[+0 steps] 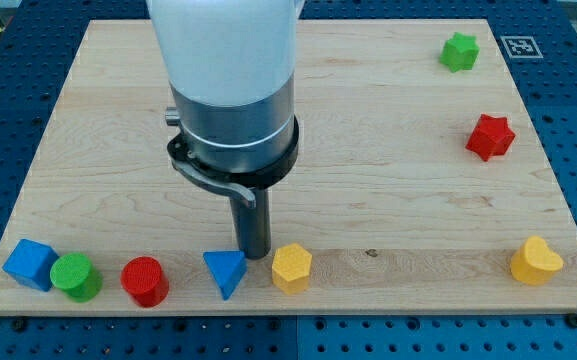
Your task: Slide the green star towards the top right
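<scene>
Green star (459, 51): you will find it already close to the desk's top-right corner, well apart from everything but the red star.
Red star (490, 137): below the green star, slightly toward the view's right, apart from it.
Yellow heart (536, 261): far below the green star, near the desk's bottom-right corner.
My tip (254, 256): far from the green star, down and to the view's left of it, sitting between the blue triangle (226, 271) and the yellow hexagon (291, 267), just beside both.
Key relation: the green star lies up and to the right of my tip, so you would likely need to bring the tip round to the star's lower-left side before pushing.
Jaws: there are none on this rod, so nothing is grasped or released.
Bottom-left row: red cylinder (145, 281), green cylinder (76, 277) and blue cube (30, 264), farthest from the green star.
Desk (368, 150): bare wood between my tip and the green star.
</scene>
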Available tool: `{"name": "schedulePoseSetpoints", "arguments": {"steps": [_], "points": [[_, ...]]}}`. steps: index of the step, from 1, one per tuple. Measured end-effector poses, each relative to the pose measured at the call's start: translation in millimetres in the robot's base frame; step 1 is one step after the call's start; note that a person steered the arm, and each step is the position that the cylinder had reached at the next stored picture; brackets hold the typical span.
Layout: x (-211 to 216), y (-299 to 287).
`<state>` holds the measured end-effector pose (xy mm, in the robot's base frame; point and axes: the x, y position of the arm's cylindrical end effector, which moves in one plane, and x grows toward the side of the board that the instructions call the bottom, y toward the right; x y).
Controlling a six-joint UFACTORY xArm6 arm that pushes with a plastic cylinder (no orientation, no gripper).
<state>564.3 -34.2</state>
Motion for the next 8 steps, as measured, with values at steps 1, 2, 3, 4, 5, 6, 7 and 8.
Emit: {"name": "schedulePoseSetpoints", "arguments": {"steps": [1, 2, 3, 4, 5, 6, 7, 8], "points": [[-24, 27], [-54, 57], [-80, 85], [-102, 111], [-125, 138], [-146, 163], [-161, 196], [-171, 227]]}}
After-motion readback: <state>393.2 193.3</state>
